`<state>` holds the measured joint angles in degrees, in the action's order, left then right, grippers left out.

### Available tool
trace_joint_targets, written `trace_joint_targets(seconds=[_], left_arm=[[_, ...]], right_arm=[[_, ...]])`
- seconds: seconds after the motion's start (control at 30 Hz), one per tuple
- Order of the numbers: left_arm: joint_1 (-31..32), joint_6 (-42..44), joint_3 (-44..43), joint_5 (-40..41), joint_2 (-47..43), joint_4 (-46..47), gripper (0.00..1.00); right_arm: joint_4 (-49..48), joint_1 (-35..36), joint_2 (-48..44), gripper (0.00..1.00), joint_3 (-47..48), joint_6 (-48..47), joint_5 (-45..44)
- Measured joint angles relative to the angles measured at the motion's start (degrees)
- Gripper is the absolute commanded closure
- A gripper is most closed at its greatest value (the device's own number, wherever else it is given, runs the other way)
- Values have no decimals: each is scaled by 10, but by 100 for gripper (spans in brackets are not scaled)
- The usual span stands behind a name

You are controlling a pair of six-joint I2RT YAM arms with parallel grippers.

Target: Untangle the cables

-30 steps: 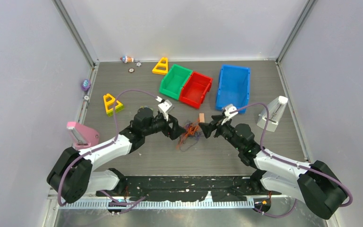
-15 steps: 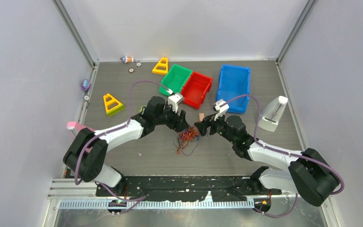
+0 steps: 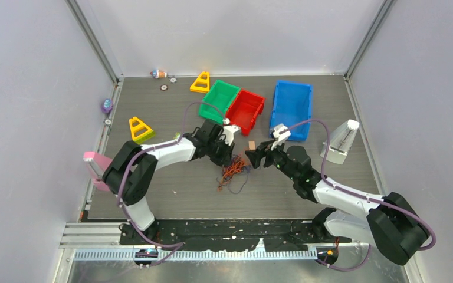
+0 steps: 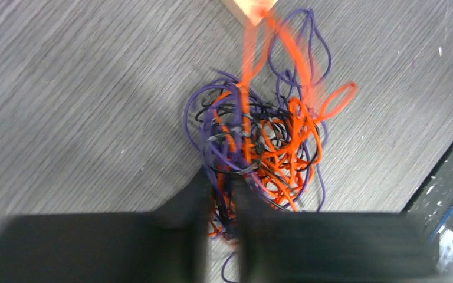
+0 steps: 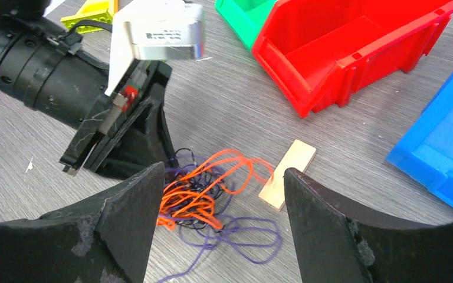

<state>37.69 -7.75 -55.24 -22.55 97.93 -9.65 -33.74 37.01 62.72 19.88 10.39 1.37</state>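
Note:
The cables (image 3: 233,172) are a small tangle of thin orange, purple and black strands on the grey table, mid-centre. My left gripper (image 3: 230,158) is at the clump's upper left edge. In the left wrist view its fingers (image 4: 191,197) stand nearly together, with orange and purple strands of the cables (image 4: 259,138) pinched in the narrow gap (image 4: 219,183). My right gripper (image 3: 252,159) hovers at the clump's right side, tips apart. In the right wrist view it (image 5: 224,177) is wide open above the cables (image 5: 194,200), holding nothing.
A small wooden block (image 3: 251,145) lies just behind the clump. Green (image 3: 219,101), red (image 3: 245,111) and blue (image 3: 291,109) bins stand at the back. Yellow triangles (image 3: 140,128) (image 3: 201,82) are left, a white object (image 3: 340,141) right, a pink one (image 3: 97,167) far left.
My left arm has lowered onto the clump, and its jaws have narrowed onto the strands. The right gripper has shifted slightly and stayed open.

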Motion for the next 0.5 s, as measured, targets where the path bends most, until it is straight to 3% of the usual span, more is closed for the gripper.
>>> trace_joint_targets(seconds=[0.27, 0.5], left_arm=[[4, 2, -25, -26, 25, -2, 100], [-43, -87, 166, -30, -129, 170, 100]], right_arm=[[-1, 0, 12, 15, -2, 3, 25], [-56, 0, 65, 17, -3, 49, 80]])
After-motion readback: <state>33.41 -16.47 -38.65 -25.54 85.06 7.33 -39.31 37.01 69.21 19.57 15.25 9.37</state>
